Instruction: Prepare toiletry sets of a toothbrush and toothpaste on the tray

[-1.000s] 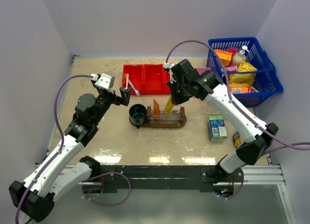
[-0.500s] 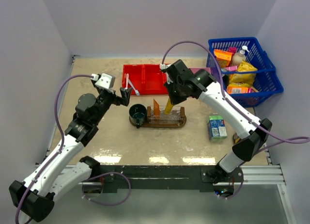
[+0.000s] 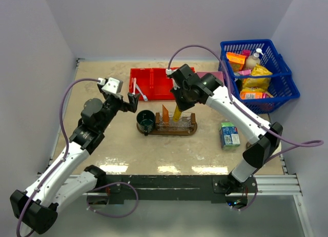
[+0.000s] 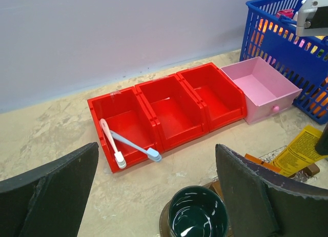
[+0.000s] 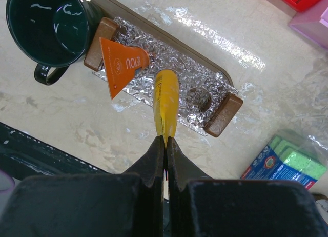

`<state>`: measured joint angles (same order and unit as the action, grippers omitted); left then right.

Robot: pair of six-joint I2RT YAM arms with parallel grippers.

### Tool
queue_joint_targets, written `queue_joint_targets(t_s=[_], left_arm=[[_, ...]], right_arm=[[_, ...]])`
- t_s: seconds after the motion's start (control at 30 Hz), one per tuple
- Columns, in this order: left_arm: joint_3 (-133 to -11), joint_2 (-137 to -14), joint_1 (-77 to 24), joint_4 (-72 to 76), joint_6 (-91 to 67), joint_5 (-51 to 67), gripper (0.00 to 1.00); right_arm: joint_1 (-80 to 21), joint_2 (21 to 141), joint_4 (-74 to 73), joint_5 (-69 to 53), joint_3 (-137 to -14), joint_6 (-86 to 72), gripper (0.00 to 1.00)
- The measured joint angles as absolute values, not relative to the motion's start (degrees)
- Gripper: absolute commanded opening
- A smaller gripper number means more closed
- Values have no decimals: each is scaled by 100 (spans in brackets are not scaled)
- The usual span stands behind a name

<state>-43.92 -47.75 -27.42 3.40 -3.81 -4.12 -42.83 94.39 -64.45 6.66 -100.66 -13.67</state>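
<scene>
Toothpaste first: your right gripper (image 5: 165, 142) was clenched on the flat tail of the yellow tube (image 5: 166, 101), jaws pressed together with only the thin crimp between them. In your right wrist view the tube ran straight up from the fingertips at frame centre. Its cap end lay over the middle of the tray (image 3: 191, 130), above the crinkled clear liner. You could not tell from either view whether the cap touched the liner. In the top view the tube hung steeply below the gripper, just right of frame centre, with its lower end at the tray.

The orange tube (image 5: 122, 65) stood on the liner just left of the yellow tube's cap end, near it but apart, in the upper left of the wrist frame. A dark green mug (image 5: 48, 21) sat at the tray's left end, in that frame's top left corner.

Your left gripper (image 3: 131, 102) hung released, jaws spread wide with nothing between them, left of centre in the top view, up and left of the mug. Its wrist view showed two toothbrushes (image 4: 132, 144) lying crossed in the leftmost compartment of the red bin (image 4: 174, 111), left of frame centre. They lay ahead of the open fingers and well apart from both the tray and your right gripper.
</scene>
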Motion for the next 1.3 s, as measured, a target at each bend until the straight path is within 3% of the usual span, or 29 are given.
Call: queue_joint_targets(t_s=[1.3], left_arm=[[-4392, -4775, -2742, 331, -377, -340, 100]], right_arm=[[-4462, 9826, -6036, 871, -9690, -1374, 0]])
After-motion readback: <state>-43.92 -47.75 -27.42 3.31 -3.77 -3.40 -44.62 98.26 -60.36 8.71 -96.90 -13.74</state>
